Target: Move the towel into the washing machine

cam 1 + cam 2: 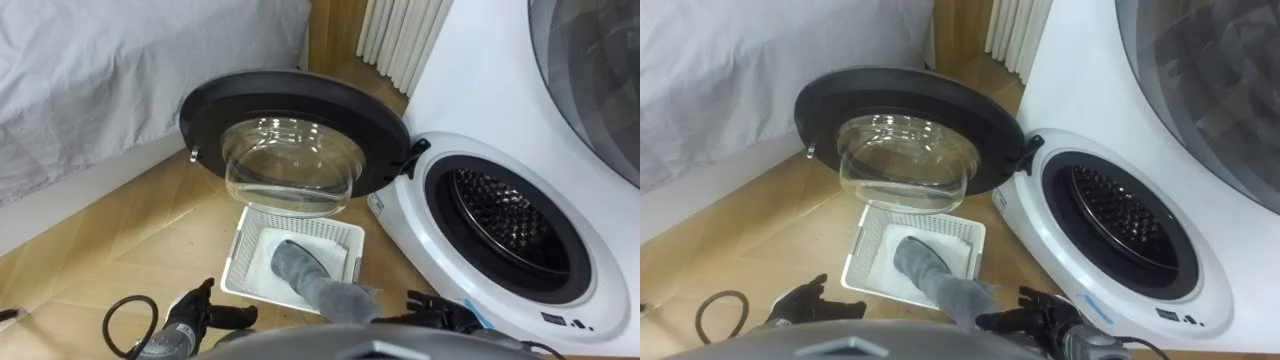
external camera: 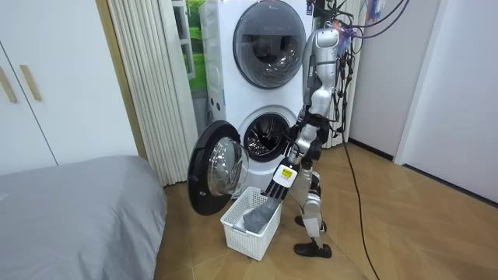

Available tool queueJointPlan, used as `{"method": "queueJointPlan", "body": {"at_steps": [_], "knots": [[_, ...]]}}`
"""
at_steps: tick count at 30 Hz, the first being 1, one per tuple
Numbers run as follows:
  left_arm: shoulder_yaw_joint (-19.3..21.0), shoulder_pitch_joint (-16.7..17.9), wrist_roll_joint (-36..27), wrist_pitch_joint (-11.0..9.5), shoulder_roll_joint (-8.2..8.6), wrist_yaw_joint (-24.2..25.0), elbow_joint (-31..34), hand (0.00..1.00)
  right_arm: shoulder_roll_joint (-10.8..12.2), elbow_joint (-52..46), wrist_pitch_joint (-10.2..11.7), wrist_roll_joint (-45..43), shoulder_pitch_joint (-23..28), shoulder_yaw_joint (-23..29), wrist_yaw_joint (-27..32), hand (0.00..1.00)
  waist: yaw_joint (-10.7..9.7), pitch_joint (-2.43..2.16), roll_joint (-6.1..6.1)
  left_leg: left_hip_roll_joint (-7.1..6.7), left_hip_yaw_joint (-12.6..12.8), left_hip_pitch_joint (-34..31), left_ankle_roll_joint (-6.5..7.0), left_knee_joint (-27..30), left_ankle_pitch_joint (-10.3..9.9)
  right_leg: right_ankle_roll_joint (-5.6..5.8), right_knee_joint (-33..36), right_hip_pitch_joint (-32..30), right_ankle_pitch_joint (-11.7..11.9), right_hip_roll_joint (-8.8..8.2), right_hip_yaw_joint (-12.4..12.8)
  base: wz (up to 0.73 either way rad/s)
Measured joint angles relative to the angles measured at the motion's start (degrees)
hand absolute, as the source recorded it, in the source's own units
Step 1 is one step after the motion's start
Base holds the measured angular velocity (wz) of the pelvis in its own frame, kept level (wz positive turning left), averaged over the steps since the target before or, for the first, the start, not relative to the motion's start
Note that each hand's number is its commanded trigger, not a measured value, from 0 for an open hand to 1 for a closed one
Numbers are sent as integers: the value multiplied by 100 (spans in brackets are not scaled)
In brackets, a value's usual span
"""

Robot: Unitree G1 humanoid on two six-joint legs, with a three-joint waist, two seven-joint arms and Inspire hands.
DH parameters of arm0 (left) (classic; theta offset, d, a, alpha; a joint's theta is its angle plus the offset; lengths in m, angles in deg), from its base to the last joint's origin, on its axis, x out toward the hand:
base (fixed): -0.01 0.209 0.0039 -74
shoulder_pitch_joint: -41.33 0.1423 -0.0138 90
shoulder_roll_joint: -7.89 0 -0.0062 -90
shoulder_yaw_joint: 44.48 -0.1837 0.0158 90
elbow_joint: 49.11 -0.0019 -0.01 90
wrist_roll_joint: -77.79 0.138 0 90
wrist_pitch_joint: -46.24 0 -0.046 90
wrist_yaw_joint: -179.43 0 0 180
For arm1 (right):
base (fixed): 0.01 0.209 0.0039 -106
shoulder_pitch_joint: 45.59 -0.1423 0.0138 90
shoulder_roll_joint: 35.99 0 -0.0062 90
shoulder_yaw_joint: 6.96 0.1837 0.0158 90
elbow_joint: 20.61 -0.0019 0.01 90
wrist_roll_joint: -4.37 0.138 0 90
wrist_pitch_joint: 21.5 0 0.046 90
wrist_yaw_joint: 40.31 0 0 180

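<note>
Grey towel point(image 1: 300, 268) rising out of the white basket point(image 1: 238, 258) on the floor, its near end lifted toward you.
Your left hand point(image 1: 188, 312) hangs spread and empty beside the basket. Your right hand point(image 1: 440, 312) touches the towel's raised end, though I cannot tell whether its fingers are closed on it. Expect soft, light, floppy cloth that trails: pinch a thick bunch near the middle, then carry it right to the open drum point(image 1: 505, 225).
</note>
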Motion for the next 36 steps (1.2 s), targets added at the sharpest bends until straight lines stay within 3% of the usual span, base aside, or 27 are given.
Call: {"method": "queueJointPlan", "body": {"at_steps": [5,10,16,22,28,30,36], "knots": [[-2,-3,8,-2,1,0,-6,0,5,17,4,0,-11,4,78,0,-9,17,27,0,0,-9,0,-3,0,0,0,-4,0,-2,-9,0],[-4,-21,116,-4,-1,-6,38,0,11,3,13,-22,-22,5,198,0,-20,3,-6,-7,-2,-88,3,14,2,1,-3,-65,-1,-8,-8,0],[-11,-163,1116,-79,28,-258,214,0,11,7,75,-26,-56,5,254,0,-37,4,-2,-26,1,-308,20,100,13,0,14,-276,0,-16,6,0],[-589,-556,1879,-134,-3,-618,212,0,-22,227,136,-27,-418,-11,405,0,-287,33,47,-62,-17,-747,68,195,62,-3,99,-687,2,-89,-36,4],[-827,-1319,2230,-288,71,-862,107,0,2,394,273,-387,-1057,-10,464,0,-387,150,163,-77,14,-1414,109,389,116,-5,449,-1469,3,-163,-10,-4],[-793,-1663,2277,-412,98,-986,-126,0,10,397,289,-662,-1327,5,567,0,-364,233,205,-65,24,-1754,116,528,127,-5,788,-1938,2,-193,75,-12],[-977,-2274,2379,-454,117,-1305,-591,0,55,265,332,-678,-1806,-132,976,0,-349,339,163,-67,206,-2736,120,1033,136,-29,1638,-3165,-15,-320,341,-15]]}}
